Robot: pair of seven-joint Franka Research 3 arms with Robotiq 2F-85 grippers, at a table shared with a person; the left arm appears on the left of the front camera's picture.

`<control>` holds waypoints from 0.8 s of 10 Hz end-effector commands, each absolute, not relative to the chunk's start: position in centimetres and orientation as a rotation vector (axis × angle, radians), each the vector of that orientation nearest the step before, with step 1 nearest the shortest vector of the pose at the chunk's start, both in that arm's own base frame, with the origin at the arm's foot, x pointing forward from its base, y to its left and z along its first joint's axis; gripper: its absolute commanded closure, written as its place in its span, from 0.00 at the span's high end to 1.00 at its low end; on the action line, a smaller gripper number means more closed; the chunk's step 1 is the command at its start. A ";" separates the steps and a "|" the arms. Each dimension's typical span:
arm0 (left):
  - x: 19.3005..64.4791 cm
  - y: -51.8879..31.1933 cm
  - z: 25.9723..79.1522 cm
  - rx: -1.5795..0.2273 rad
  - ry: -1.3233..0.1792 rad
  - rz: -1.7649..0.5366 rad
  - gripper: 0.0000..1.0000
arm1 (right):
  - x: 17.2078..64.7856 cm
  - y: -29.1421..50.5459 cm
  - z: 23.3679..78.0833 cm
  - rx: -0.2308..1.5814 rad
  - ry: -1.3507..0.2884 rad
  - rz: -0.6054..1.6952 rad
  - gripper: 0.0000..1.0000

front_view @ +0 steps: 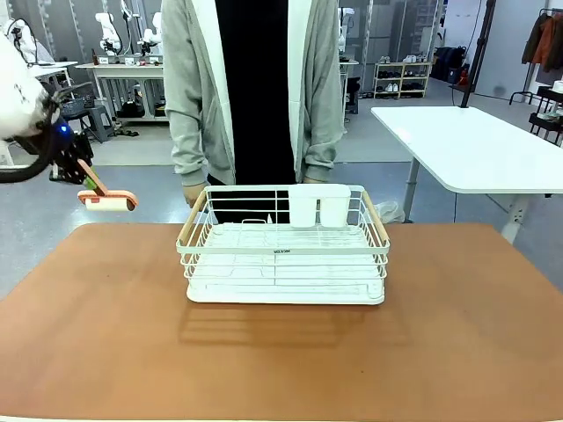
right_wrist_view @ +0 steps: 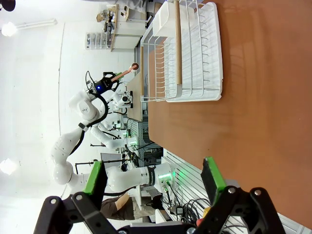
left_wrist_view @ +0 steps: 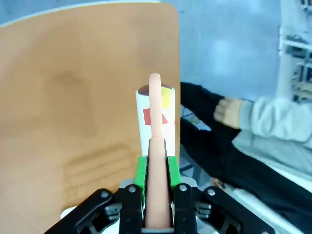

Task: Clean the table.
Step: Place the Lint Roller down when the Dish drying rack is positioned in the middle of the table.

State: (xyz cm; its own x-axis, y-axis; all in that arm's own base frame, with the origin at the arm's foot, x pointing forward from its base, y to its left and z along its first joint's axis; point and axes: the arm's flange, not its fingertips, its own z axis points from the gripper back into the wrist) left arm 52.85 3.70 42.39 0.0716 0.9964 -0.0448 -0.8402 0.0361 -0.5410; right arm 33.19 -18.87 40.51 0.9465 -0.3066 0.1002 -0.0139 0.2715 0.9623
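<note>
I'm pinching a lint roller (left_wrist_view: pixel 155 117) by its stiff handle in my left gripper (left_wrist_view: pixel 157 183) (light, easy), hovering off the table's (front_view: pixel 106 325) far-left corner; my right gripper (right_wrist_view: pixel 153 183) is hanging spread.

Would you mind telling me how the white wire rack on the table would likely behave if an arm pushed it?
The white wire rack looks light for its size, being mostly open wire. It would probably slide rather than tip, since it sits low and wide on the table. The white cups in its far corner might rattle or shift.
</note>
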 end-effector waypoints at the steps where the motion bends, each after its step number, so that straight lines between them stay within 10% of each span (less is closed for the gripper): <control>1: 51.6 3.3 39.2 -0.555 -0.466 1.470 0.21 | 33.1 -18.8 40.7 1.298 -0.311 -0.184 1.00; 8: 49.4 4.2 32.4 -0.528 -0.356 1.386 0.21 | 33.1 -18.8 40.7 1.298 -0.311 -0.184 1.00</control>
